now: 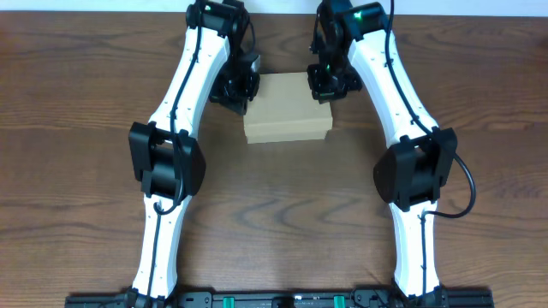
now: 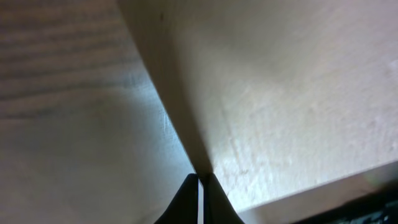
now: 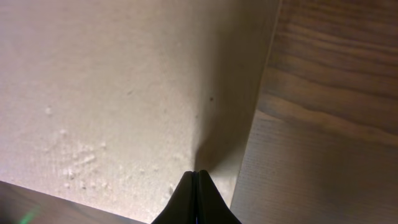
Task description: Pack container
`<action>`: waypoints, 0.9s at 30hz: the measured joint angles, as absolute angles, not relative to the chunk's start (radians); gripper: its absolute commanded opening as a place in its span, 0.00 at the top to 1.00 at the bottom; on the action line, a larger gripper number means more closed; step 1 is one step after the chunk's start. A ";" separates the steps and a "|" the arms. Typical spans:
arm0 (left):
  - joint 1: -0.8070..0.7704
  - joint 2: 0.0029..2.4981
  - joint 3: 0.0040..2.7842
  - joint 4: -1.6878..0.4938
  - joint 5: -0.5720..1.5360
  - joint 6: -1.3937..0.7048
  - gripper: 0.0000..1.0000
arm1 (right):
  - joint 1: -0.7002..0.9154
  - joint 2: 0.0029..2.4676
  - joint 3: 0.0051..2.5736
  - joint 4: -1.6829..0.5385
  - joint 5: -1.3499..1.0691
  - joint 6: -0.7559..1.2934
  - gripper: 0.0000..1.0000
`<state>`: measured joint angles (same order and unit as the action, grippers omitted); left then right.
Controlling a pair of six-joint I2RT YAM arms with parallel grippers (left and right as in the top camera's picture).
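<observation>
Crosswise on the table (image 1: pixel 86 85), container (image 1: pixel 287 118), long axis left-right.

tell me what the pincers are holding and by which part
Nothing visibly: left pincer and right pincer look shut, with tips against the box, near its side edges.

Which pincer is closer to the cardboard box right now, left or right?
Right, narrowly. The right pincer is over the near right corner of the container, tips above cardboard. The left pincer sits at the near left corner, tips at its edge.
</observation>
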<state>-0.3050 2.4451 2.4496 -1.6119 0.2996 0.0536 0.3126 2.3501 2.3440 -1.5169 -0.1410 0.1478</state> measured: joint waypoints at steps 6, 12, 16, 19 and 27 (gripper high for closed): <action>-0.305 2.431 2.394 -1.611 0.307 0.060 0.95 | 0.313 2.350 2.265 -1.465 -0.141 0.148 0.99; -0.305 2.425 2.379 -1.610 0.308 0.061 0.94 | 0.313 2.316 2.199 -1.411 -0.145 0.150 0.99; -0.305 2.424 2.379 -1.611 0.307 0.061 0.94 | 0.313 2.308 2.190 -1.388 -0.149 0.152 0.99; -0.303 2.424 2.386 -1.612 0.305 0.060 0.94 | 0.312 2.308 2.207 -1.380 -0.155 0.152 0.99; -0.245 2.401 2.638 -1.611 0.206 0.026 0.83 | 0.270 2.314 2.476 -1.415 -0.153 0.152 0.99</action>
<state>-0.2451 2.4008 2.6385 -1.6112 0.2058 0.0261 0.2703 2.3138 2.4760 -1.4155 -0.1532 0.1524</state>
